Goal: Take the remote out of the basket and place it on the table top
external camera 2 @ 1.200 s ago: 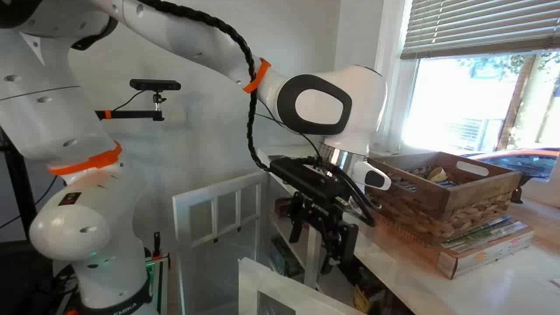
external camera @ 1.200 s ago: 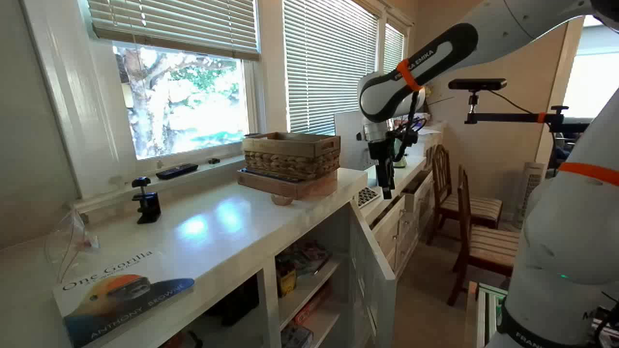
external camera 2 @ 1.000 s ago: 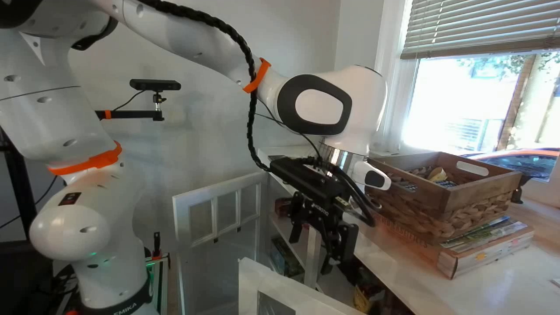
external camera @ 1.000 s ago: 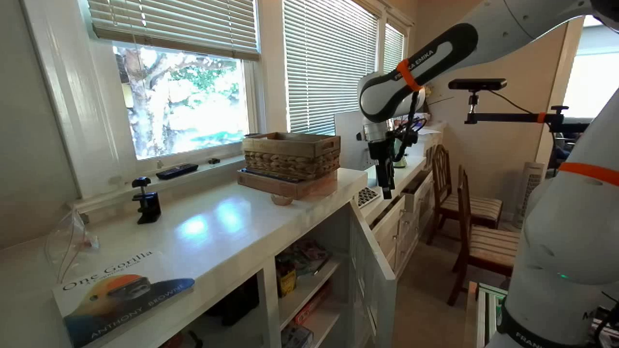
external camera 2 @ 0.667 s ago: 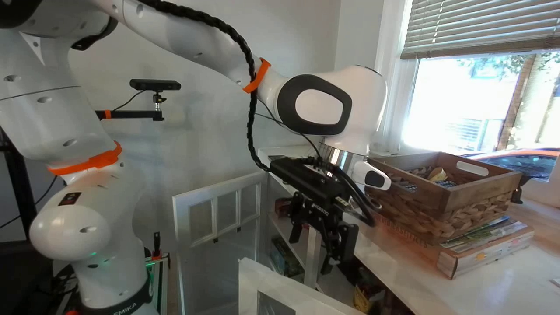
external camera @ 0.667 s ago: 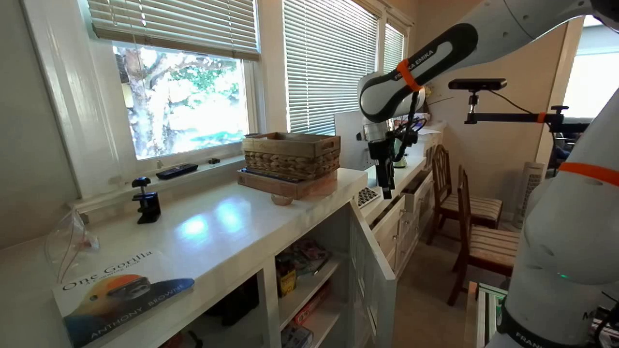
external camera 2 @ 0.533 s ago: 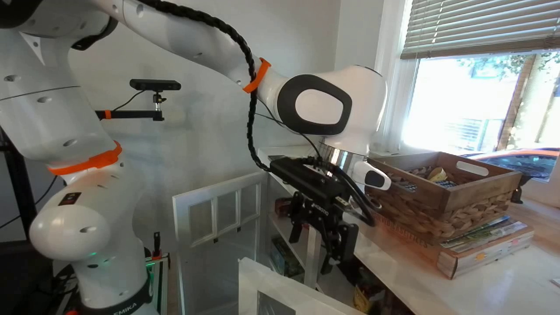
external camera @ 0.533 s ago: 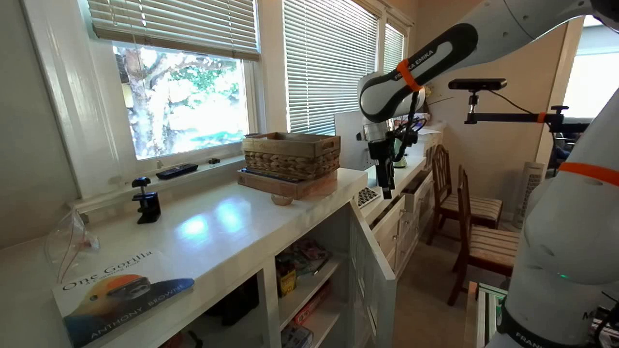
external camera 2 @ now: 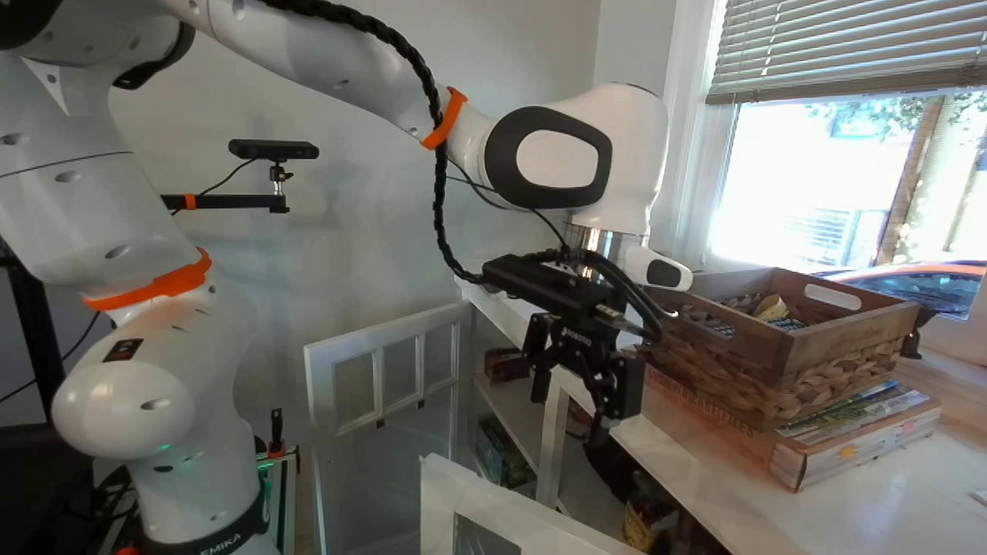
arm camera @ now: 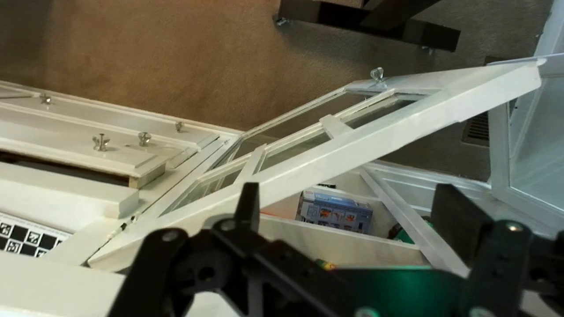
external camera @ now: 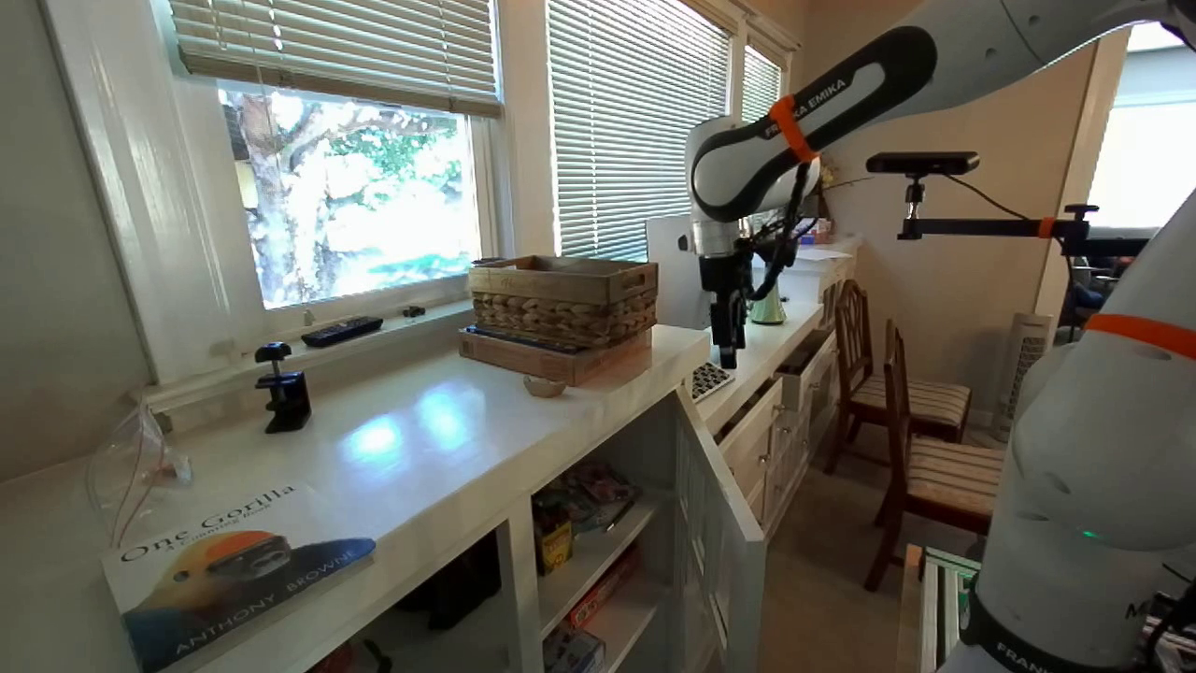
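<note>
The brown wicker basket stands on a flat box on the white table top. In an exterior view the basket shows a yellowish item and patterned things inside; part of its inside is hidden by its walls. I make out no remote in it. A slim dark remote lies on the window sill, outside the basket. My gripper is beside the basket, out past the counter's front edge, also seen in an exterior view. In the wrist view its fingers are wide apart with nothing between them.
A flat box supports the basket. A small bowl-like piece, a black clamp and a book lie on the counter. An open cabinet door sticks out below my gripper. Chairs stand farther off.
The arm stays still until half a second ago. Now my gripper is higher and a little closer to the basket. The basket and the remote on the sill have not moved.
</note>
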`<act>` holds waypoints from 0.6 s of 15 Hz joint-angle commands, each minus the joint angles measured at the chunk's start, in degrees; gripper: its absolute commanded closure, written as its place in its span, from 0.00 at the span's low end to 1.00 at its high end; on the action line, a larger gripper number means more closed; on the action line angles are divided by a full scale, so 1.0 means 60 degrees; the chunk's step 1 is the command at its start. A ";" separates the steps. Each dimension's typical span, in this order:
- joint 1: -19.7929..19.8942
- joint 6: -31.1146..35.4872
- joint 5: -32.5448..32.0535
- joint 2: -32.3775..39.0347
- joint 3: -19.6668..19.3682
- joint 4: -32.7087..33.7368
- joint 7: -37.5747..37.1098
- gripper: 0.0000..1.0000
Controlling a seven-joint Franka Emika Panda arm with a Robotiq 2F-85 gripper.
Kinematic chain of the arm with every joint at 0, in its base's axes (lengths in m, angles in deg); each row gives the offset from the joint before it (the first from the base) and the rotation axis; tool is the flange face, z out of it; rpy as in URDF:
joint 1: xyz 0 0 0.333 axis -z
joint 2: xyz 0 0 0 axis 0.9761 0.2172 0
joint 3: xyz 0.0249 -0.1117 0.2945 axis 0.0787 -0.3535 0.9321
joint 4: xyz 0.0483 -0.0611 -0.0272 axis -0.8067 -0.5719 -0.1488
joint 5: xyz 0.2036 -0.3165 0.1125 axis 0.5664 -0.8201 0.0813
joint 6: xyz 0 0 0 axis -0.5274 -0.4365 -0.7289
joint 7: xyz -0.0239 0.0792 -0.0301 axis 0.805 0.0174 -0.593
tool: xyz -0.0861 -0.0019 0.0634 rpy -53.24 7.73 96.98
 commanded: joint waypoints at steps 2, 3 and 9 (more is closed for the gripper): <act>-0.0088 0.0120 0.0084 -0.0488 0.0175 0.0312 0.0158 0.00; -0.0119 0.0062 0.0091 -0.0547 0.0206 0.0440 0.0194 0.00; -0.0327 0.0080 0.0039 -0.0442 0.0221 0.1887 0.0787 0.00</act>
